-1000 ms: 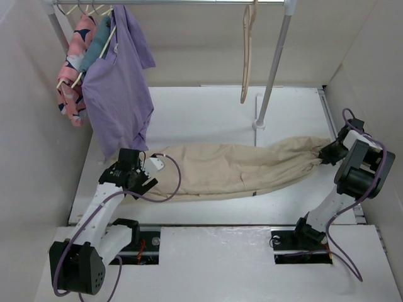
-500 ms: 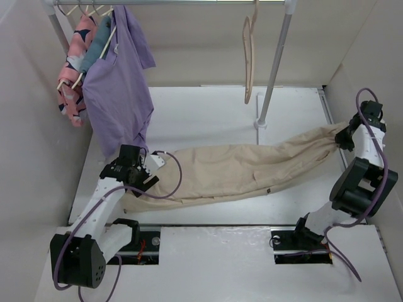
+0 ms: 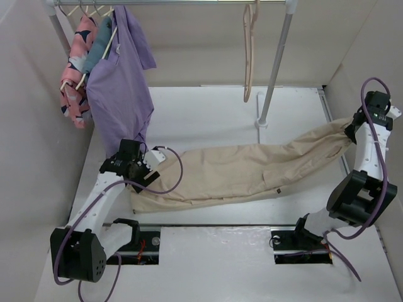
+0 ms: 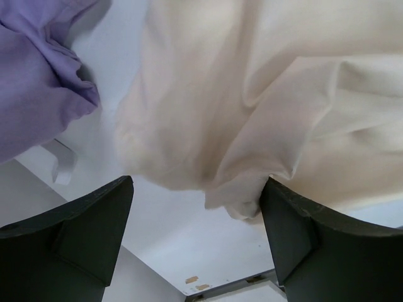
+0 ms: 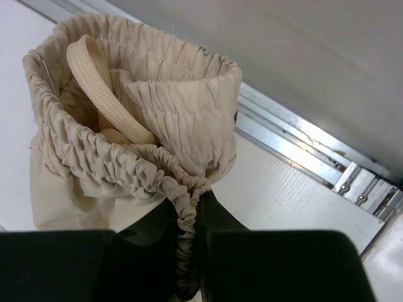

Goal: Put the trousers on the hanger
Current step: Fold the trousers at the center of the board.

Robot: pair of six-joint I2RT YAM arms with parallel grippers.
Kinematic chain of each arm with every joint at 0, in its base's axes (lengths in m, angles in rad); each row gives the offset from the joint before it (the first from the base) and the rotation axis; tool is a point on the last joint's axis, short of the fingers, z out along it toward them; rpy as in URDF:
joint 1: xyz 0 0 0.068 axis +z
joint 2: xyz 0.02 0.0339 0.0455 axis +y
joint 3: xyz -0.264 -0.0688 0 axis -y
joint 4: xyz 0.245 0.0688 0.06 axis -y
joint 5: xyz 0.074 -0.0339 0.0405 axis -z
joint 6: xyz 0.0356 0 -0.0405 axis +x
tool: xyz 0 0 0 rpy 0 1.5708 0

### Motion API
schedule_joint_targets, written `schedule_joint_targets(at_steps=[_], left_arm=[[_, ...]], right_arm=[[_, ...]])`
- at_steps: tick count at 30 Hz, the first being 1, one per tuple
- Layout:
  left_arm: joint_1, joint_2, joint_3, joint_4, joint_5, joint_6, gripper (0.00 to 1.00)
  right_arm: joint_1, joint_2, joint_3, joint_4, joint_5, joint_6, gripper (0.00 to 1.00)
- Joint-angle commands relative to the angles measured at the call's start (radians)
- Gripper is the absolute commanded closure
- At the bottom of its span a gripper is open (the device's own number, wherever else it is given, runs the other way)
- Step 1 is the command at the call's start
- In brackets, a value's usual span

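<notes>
The cream trousers (image 3: 239, 173) lie stretched across the table from lower left to far right. My right gripper (image 3: 354, 128) is shut on their gathered elastic waistband (image 5: 157, 170), raised at the right edge; a flat drawstring loop shows inside the waist opening. My left gripper (image 3: 151, 165) is open over the leg end; in the left wrist view (image 4: 196, 189) the cloth (image 4: 264, 94) hangs between the spread fingers and touches the right finger (image 4: 296, 226) without being pinched. The pale hanger (image 3: 250, 56) hangs empty on the rail at the back, right of centre.
A purple shirt (image 3: 119, 88) and a pink patterned garment (image 3: 74, 69) hang on wooden hangers at the rail's left end; the shirt's hem reaches near my left gripper. The rack's upright pole (image 3: 274, 69) stands behind the trousers. Walls close both sides.
My right gripper has risen and moved back and right with the waistband, dragging the trousers right and stretching them. My left gripper has shifted slightly backwards; the leg end now trails below it.
</notes>
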Motion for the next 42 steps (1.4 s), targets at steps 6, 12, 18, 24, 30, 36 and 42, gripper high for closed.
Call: schedule_joint_targets(at_steps=[6,12,18,24,30,36,42], left_arm=[[-0.004,-0.015,0.119,-0.186,0.141,0.072,0.32],[-0.013,-0.015,0.129,-0.318,0.269,0.19,0.23],[-0.063,0.029,0.123,-0.314,0.37,0.2,0.22],[-0.074,0.094,0.051,-0.237,0.251,0.179,0.46],[-0.074,0.062,0.12,-0.266,0.172,0.181,1.0],[-0.074,-0.09,0.186,-0.496,0.214,0.509,1.0],[-0.074,-0.251,0.028,-0.496,0.165,0.849,0.66]], right_arm=[[-0.006,-0.082,0.09,0.034,0.086,-0.022,1.0],[-0.006,-0.082,0.08,0.043,0.076,-0.022,1.0],[-0.006,-0.082,0.061,0.053,0.057,-0.022,1.0],[-0.006,-0.082,0.051,0.062,0.046,-0.022,1.0],[-0.006,-0.082,0.051,0.062,0.037,-0.013,1.0],[-0.024,-0.049,0.129,0.051,0.037,0.009,1.0],[-0.04,-0.022,0.274,0.021,0.05,0.018,1.0]])
